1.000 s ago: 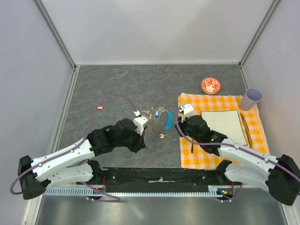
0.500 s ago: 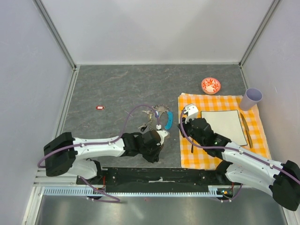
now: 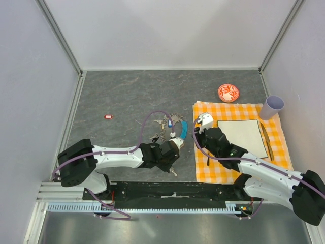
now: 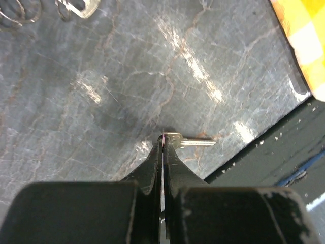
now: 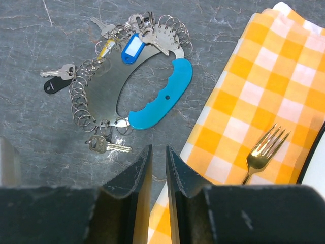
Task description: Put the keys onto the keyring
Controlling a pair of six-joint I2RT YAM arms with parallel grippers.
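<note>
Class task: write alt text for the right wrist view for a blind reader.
A keyring, a metal loop of small rings with a cyan grip, lies on a grey table with keys around its edge. The right gripper sits at the bottom edge, fingers a narrow gap apart, holding nothing. At right, a gold fork lies on an orange checked cloth.

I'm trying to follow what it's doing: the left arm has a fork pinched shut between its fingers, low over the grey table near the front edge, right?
Not quite. It is a small key, not a fork, pinched shut in the left gripper, low over the grey table near the front edge. The left wrist view shows it.
</note>
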